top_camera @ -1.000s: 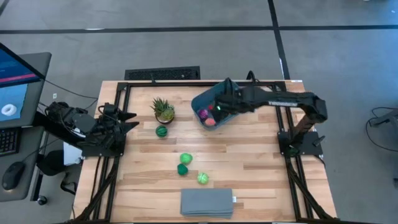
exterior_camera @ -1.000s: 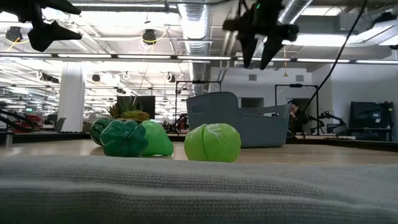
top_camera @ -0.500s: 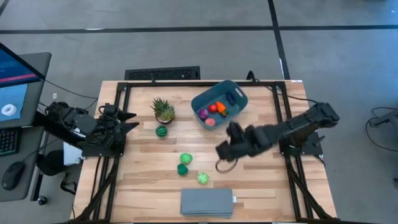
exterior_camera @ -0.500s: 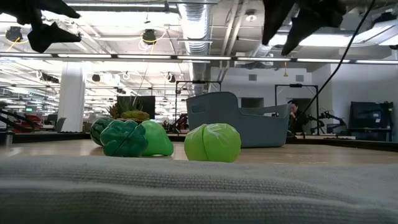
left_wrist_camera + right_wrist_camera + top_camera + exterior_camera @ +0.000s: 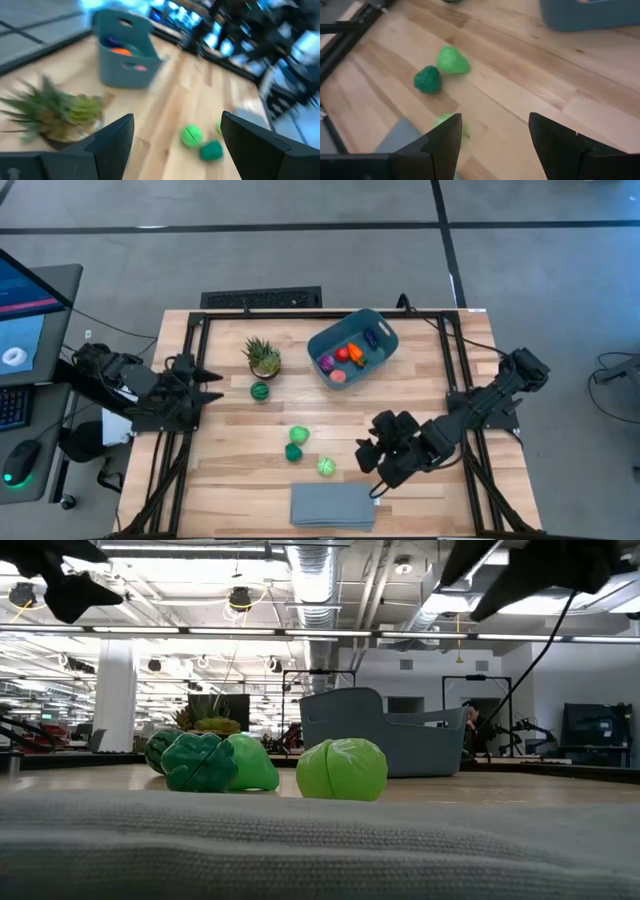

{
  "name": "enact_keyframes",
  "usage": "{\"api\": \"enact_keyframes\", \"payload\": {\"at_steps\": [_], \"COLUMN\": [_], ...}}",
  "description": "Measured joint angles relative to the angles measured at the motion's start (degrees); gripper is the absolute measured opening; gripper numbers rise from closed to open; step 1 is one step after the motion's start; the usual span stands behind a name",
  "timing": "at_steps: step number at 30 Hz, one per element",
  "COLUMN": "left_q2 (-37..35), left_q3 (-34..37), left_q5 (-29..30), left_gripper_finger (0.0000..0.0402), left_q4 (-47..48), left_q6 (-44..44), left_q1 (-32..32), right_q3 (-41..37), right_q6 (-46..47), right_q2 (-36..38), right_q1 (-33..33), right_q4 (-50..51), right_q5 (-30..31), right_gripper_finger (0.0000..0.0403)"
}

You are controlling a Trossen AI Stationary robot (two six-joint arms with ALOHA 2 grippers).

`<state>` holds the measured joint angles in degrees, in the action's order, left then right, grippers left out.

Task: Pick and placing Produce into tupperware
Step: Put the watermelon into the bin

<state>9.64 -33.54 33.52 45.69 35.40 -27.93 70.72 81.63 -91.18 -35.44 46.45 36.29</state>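
Surface (image 5: 420,395) of light wood planks carries every item listed. Landmark: the tupperware (image 5: 353,346), a teal-blue bin at the far centre of the surface, skewed to the surface edges. It contains several pieces of produce: an orange carrot (image 5: 355,356), a red piece (image 5: 342,353), a magenta piece (image 5: 326,363), a pink piece (image 5: 338,376) and a purple piece (image 5: 371,338).

Grey-blue slab (image 5: 333,506) lies at the near edge, well apart from the tupperware. Potted plant (image 5: 263,357) stands left of the tupperware, with a dark green striped piece (image 5: 260,391) just beside it on the near side.

Three green pieces lie between the tupperware and the slab: a light green piece (image 5: 299,436), a dark green piece (image 5: 293,452) touching it, and a light green round piece (image 5: 326,467) nearest the slab.

Right gripper (image 5: 372,463) hangs near and to the right of the round piece, well apart from the tupperware; jaws spread wide, holding nothing. Left gripper (image 5: 207,385) waits at the left edge, left of the plant; jaws spread wide, holding nothing.
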Motion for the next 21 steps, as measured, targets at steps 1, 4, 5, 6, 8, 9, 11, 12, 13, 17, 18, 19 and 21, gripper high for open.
{"api": "enact_keyframes", "payload": {"at_steps": [1, 4, 5, 6, 8, 9, 11, 12, 13, 17, 18, 19, 21], "left_q2": [0.33, 2.59, 3.93, 5.35, 8.94, 10.91, 15.46, 17.77, 19.95, 28.76, 30.79, 32.87, 36.85], "left_q3": [0.00, 0.00, 0.00, 0.00, 0.00, 0.00, 0.00, 0.00, 0.00, 0.00, 0.00, 0.00, 0.00], "left_q5": [-1.75, -6.23, -7.40, -8.44, -10.28, -11.02, -11.89, -12.02, -12.07, -12.08, -12.25, -12.44, -13.19], "left_gripper_finger": [0.0286, 0.0286, 0.0286, 0.0286, 0.0286, 0.0286, 0.0286, 0.0286, 0.0286, 0.0286, 0.0286, 0.0286, 0.0286], "left_q4": [0.02, -0.43, -0.79, -1.37, -3.95, -5.52, -8.92, -10.78, -12.54, -17.72, -18.82, -20.02, -22.35], "left_q6": [-0.67, -1.85, -2.18, -2.55, -3.63, -4.21, -5.23, -5.60, -5.72, -4.50, -3.72, -3.14, -2.14], "left_q1": [-0.02, 0.00, -0.01, -0.02, 0.00, -0.02, 0.00, -0.02, -0.02, 0.00, -0.01, -0.01, 0.00], "right_q3": [-0.27, -1.01, -1.15, -1.34, -1.68, -1.69, -1.67, -1.68, -1.69, -1.67, -1.67, -1.67, -1.68], "right_q6": [0.76, 2.64, 3.28, 3.99, 6.09, 7.49, 11.17, 13.50, 15.95, 25.43, 27.05, 28.43, 30.87], "right_q2": [0.00, 0.00, 0.00, 0.01, 0.01, 0.00, 0.00, 0.00, 0.00, 0.00, 0.00, 0.00, 0.00], "right_q1": [-0.33, -1.33, -1.70, -2.07, -3.17, -3.95, -5.68, -6.66, -7.67, -11.78, -12.82, -13.87, -15.78], "right_q4": [0.45, 3.41, 4.73, 5.71, 9.28, 11.48, 15.95, 18.81, 21.52, 31.68, 33.40, 34.85, 37.15], "right_q5": [0.40, 1.89, 2.58, 3.56, 6.23, 7.98, 11.41, 12.68, 13.63, 15.22, 15.24, 15.24, 15.24], "right_gripper_finger": [0.0255, 0.0255, 0.0255, 0.0255, 0.0255, 0.0255, 0.0255, 0.0255, 0.0255, 0.0255, 0.0255, 0.0255, 0.0255]}}
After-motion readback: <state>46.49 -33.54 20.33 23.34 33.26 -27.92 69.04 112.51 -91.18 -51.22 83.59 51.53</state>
